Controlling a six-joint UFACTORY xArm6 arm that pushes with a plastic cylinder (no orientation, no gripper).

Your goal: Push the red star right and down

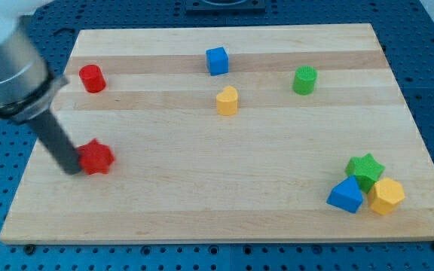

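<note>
The red star (96, 158) lies on the wooden board (224, 188) at the view's left, a little below the middle. My tip (73, 169) rests on the board right against the star's left side. The dark rod rises from it up and to the view's left.
A red cylinder (92, 78) sits at the upper left. A blue cube (217, 61), a yellow heart-shaped block (227, 100) and a green cylinder (304, 80) sit near the top. A green star (365, 168), a blue triangular block (346, 196) and a yellow block (387, 196) cluster at the lower right.
</note>
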